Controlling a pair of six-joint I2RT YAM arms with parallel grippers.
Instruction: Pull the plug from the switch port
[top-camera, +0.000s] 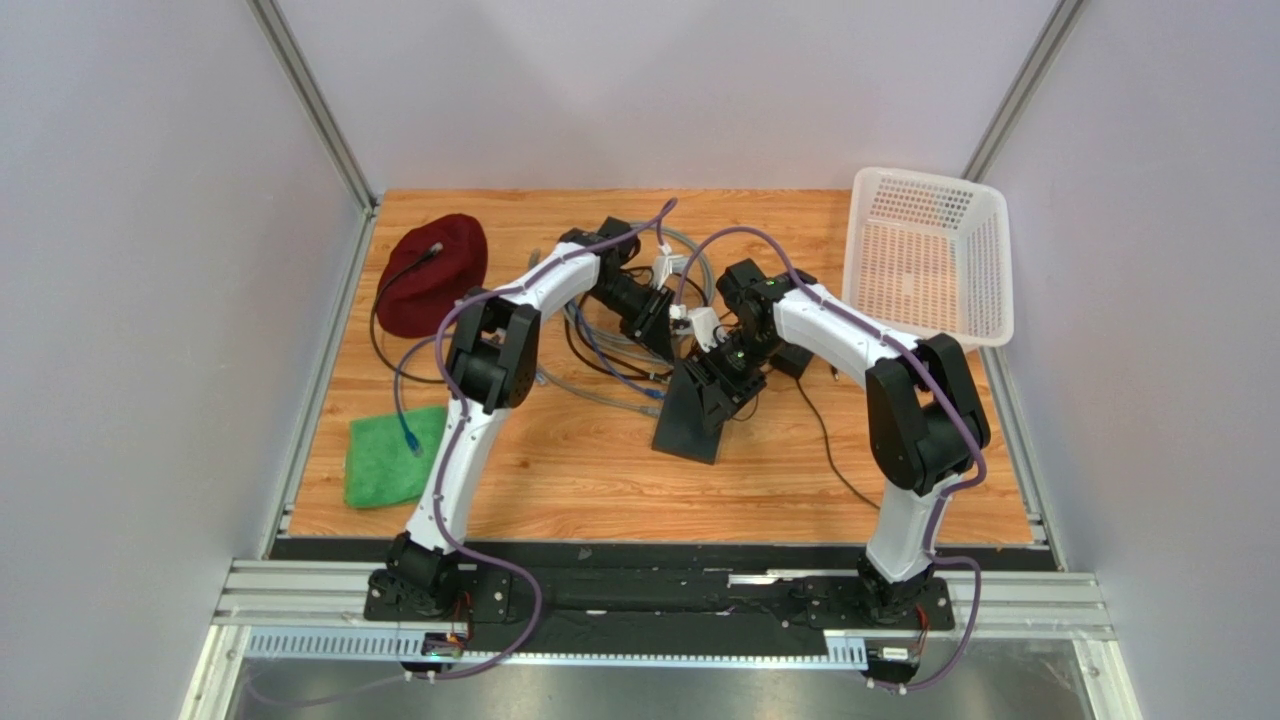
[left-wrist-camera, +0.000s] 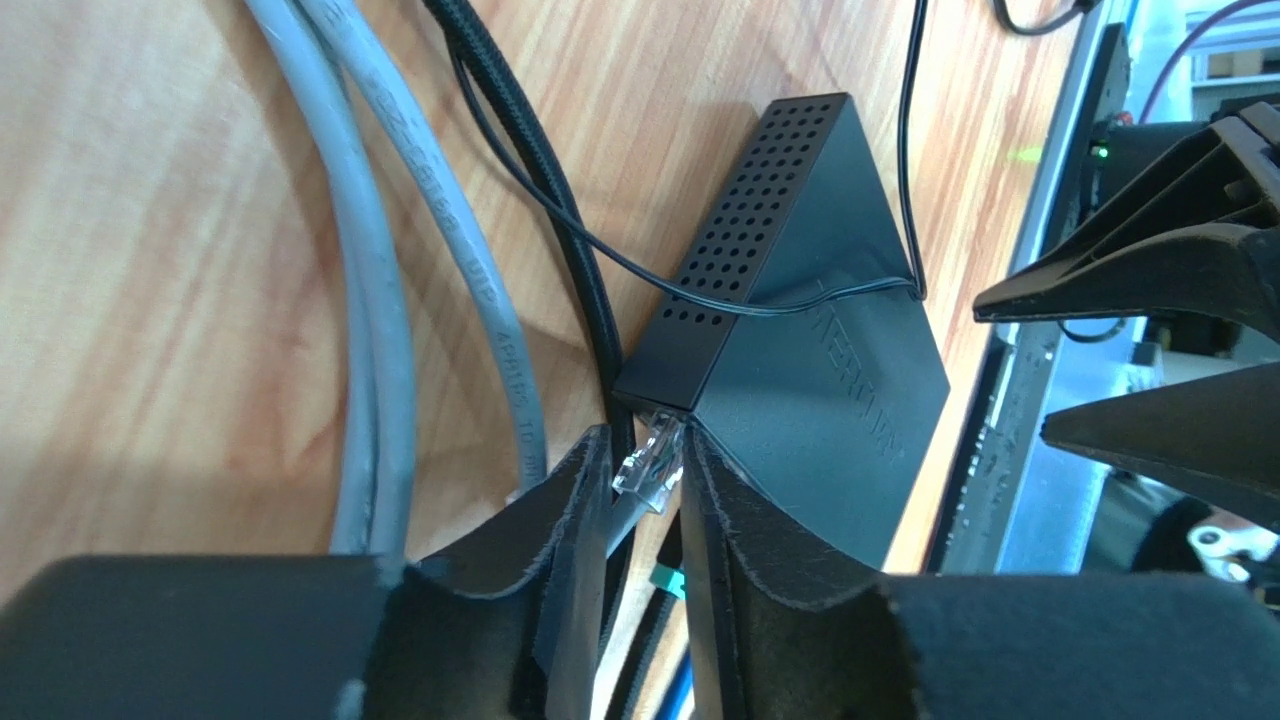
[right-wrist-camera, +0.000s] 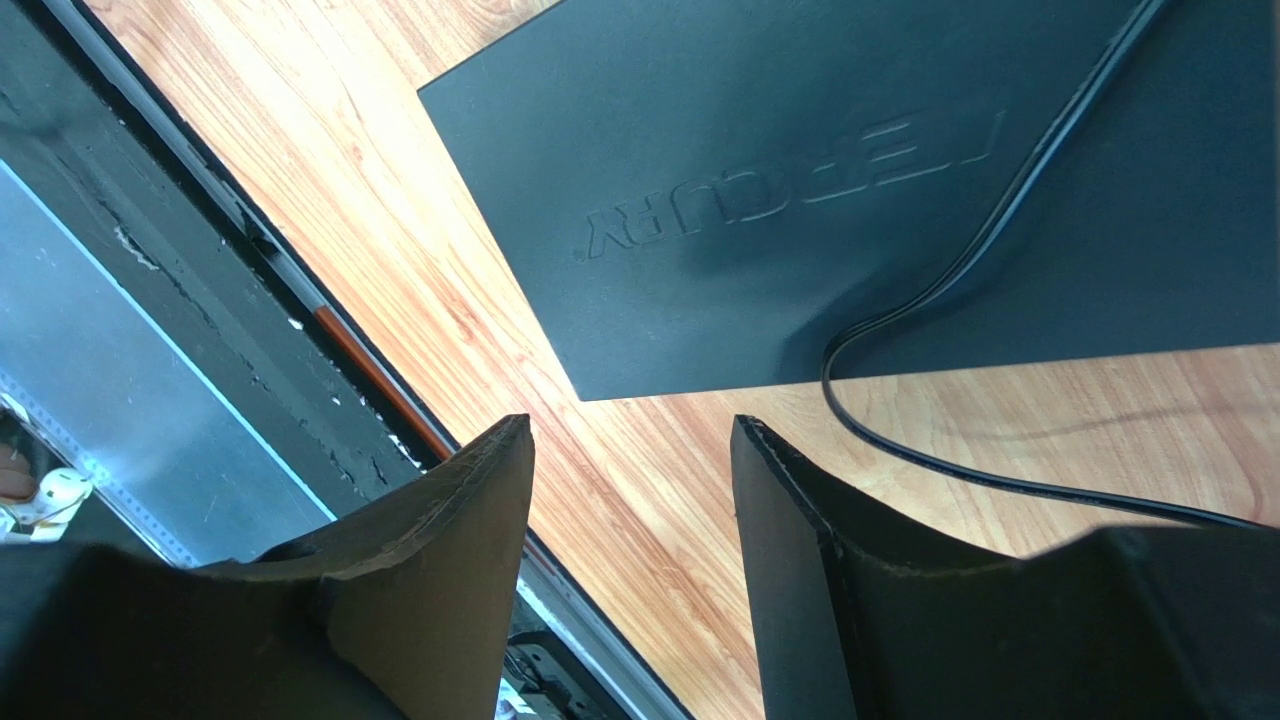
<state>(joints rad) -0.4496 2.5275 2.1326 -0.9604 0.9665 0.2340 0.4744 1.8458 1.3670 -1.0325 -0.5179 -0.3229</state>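
Left claw (left-wrist-camera: 646, 450): your pads are closing on the clear plug (left-wrist-camera: 648, 474), at the socket-edge corner of the switch (left-wrist-camera: 827, 390); you cannot tell whether the plug sits in its port. Right claw (right-wrist-camera: 631, 428): jaws apart, empty, just beside the switch. The switch lies mid-way across the wooden table (top-camera: 571, 465), with a thin black cord (right-wrist-camera: 962, 255) across it.

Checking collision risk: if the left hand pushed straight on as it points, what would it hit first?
Probably the switch, its near corner just beyond the plug that the left hand is closing on; depth unclear.
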